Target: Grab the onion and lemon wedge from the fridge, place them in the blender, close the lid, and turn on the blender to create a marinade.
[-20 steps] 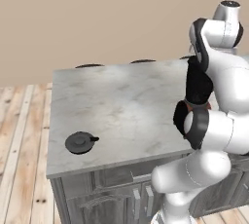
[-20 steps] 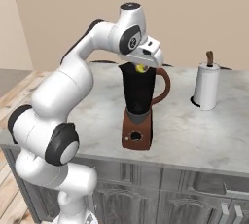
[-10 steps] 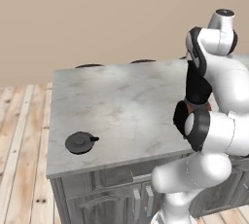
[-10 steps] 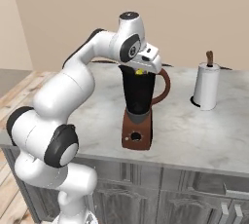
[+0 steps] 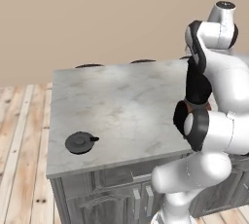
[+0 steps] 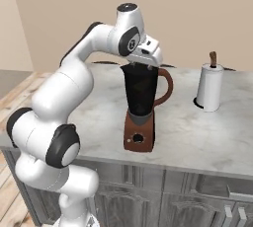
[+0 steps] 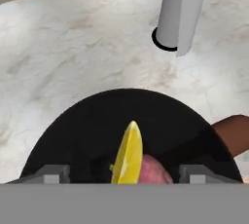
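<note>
Start with the big grey surface (image 6: 207, 137). The blender (image 6: 141, 107) stands on it, near its front edge, and everything else is placed from that jug. The white paper roll (image 6: 210, 87) stands well off to the side of the blender, past its brown handle.

Your jaws (image 6: 143, 67) hang right over the open top of the blender. In the hand view the two tips stand wide apart and nothing is between them.

Look down into the blender. The onion (image 7: 153, 172) lies at the bottom, and the lemon wedge (image 7: 128, 155) is straight under the jaws, touching the onion, its long side pointing up. Both things look to be in.

The lid (image 5: 80, 142) lies flat on the surface, far from the blender, by the other front corner, its small tab pointing back toward the blender. That is probably your next pick, so you must swing well away from the jug.
</note>
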